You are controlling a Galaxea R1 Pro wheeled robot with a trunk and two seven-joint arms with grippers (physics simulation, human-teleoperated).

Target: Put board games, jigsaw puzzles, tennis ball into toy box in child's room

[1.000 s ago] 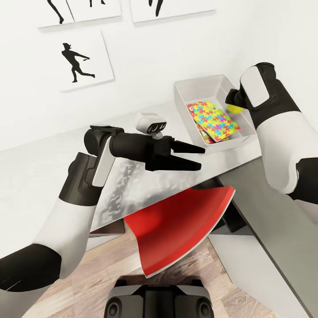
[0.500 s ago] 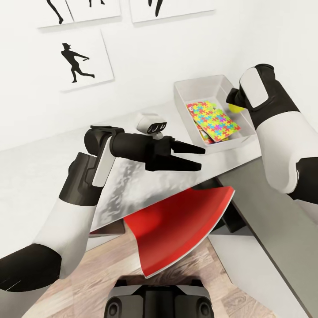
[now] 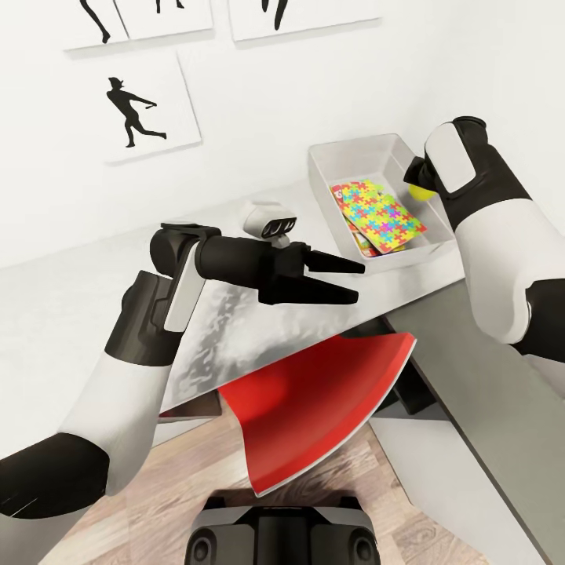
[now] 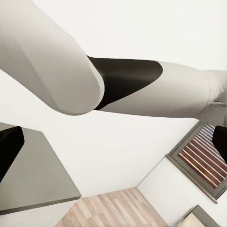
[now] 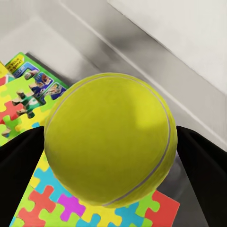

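Observation:
The tennis ball (image 5: pixel 111 139) is yellow-green and sits between my right gripper's (image 5: pixel 111 156) black fingers (image 5: pixel 203 163), which are shut on it. In the head view the ball (image 3: pixel 421 191) hangs over the right side of the light grey toy box (image 3: pixel 357 147), half hidden behind my right forearm. In the box lie the jagged multicoloured jigsaw puzzles (image 3: pixel 382 216), stacked on a green-edged board game (image 5: pixel 28 82). My left gripper (image 3: pixel 357 281) is open and holds nothing; it hovers over the pale mottled table (image 3: pixel 227 329), left of the box.
A red chair seat (image 3: pixel 322 400) sticks out from under the table's front edge. The lower dark grey cabinet top (image 3: pixel 471 369) runs along the right. Black player silhouettes (image 3: pixel 133 110) hang on the white wall behind. Wood plank floor (image 3: pixel 173 486) lies below.
The whole picture has shifted very slightly. The left arm and the box contents hold their places; the right arm and the ball have moved slightly right and down.

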